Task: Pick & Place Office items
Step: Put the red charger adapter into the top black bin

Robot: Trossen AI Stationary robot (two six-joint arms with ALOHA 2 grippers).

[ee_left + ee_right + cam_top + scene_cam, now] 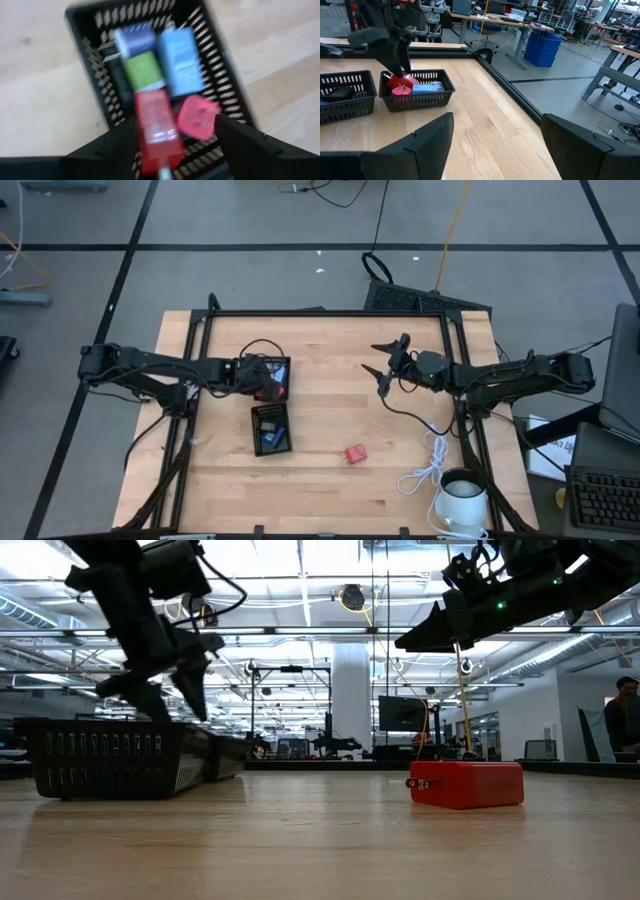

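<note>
From above, the left gripper (268,380) hangs over a black basket (285,364) of office items, a red block (354,454) lying well apart; its wrist view shows parted fingers (250,145) astride a red piece (157,127); the right gripper (383,367) waits wide, away from the basket.

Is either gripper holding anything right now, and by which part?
Right gripper: open, nothing held. Left gripper, over the black basket, has a red block between its fingers; whether it grips it cannot be told.
</note>
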